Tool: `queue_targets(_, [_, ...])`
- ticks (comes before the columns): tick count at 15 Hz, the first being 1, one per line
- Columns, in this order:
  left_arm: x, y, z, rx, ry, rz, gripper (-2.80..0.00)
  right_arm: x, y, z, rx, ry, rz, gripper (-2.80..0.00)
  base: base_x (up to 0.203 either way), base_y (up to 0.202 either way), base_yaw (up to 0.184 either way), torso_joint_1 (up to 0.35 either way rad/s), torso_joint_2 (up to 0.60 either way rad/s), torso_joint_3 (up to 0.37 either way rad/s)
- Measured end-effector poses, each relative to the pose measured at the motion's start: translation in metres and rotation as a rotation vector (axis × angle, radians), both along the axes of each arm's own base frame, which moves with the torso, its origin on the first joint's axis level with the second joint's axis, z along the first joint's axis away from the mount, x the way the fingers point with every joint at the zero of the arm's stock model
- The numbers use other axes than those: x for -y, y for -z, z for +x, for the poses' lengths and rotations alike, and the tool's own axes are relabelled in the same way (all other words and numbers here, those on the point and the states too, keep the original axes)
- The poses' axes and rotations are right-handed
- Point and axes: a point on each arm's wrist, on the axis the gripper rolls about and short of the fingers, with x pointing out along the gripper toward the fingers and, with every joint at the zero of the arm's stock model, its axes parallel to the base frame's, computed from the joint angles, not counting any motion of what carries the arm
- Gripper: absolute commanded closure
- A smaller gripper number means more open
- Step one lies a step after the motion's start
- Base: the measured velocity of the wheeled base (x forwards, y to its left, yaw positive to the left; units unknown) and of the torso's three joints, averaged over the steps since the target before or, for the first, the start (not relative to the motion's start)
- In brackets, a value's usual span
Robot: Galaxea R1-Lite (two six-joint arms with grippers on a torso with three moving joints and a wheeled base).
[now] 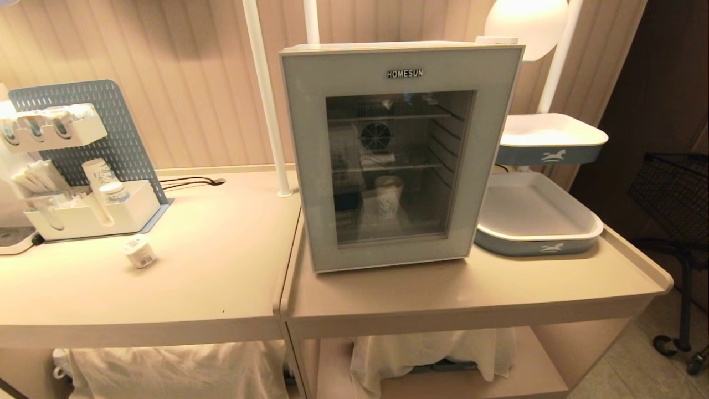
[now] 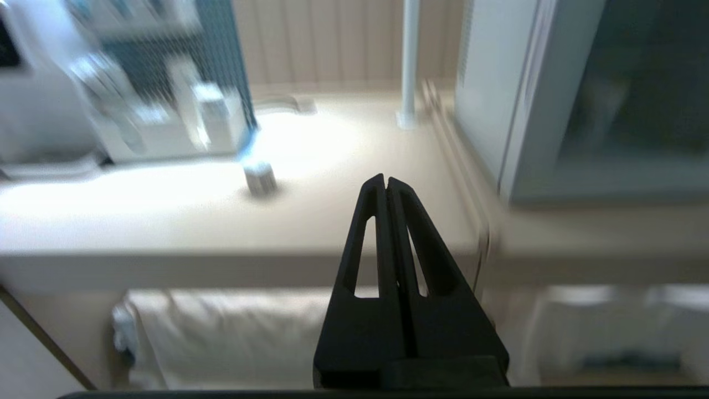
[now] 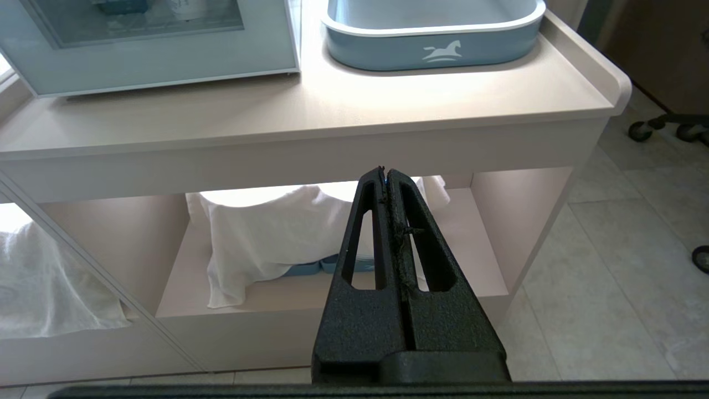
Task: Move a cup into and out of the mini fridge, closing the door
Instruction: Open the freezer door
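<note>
The small squat white cup sits on the left table, in front of a white organiser. It shows blurred in the left wrist view as the cup, ahead of and to one side of my left gripper, which is shut and empty in front of the table edge. The mini fridge stands on the right table with its glass door closed; a taller paper cup stands inside. My right gripper is shut and empty, low in front of the right table. Neither arm shows in the head view.
A white organiser with paper cups and a blue pegboard stands at the back left. Two blue-and-white trays are stacked right of the fridge. A white pole rises beside the fridge. White cloths lie on the lower shelves.
</note>
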Motion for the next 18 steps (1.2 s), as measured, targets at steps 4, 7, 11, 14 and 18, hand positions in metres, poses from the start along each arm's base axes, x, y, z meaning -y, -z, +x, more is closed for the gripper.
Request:
queue_targets(4, [-0.001, -0.14, -0.005, -0.003, -0.048, -0.103, 0.0, 0.0, 0.0, 0.0, 0.0, -0.001, 0.0, 0.0, 0.0, 0.0, 0.0, 0.0, 0.0, 0.0])
queue_targets(7, [0.001, -0.186, 0.098, -0.282, 0.057, -0.155, -2.8, 0.0, 0.0, 0.0, 0.0, -0.001, -0.001, 0.0, 0.0, 0.0, 0.0, 0.0, 0.0, 0.0])
queue_targets(11, [-0.005, -0.185, 0.242, -0.445, 0.471, -0.192, -2.8, 0.0, 0.0, 0.0, -0.001, -0.001, -0.002, 0.0, 0.0, 0.0, 0.0, 0.0, 0.0, 0.0])
queue_targets(14, [-0.026, -0.149, 0.335, -0.475, 0.89, -0.249, -2.8, 0.0, 0.0, 0.0, 0.0, -0.002, 0.0, 0.0, 0.0, 0.0, 0.0, 0.0, 0.0, 0.0])
queue_targets(18, [-0.037, -0.06, 0.405, -0.428, 1.338, -0.218, -2.8, 0.0, 0.0, 0.0, 0.001, -0.002, 0.0, 0.0, 0.0, 0.0, 0.0, 0.0, 0.0, 0.0])
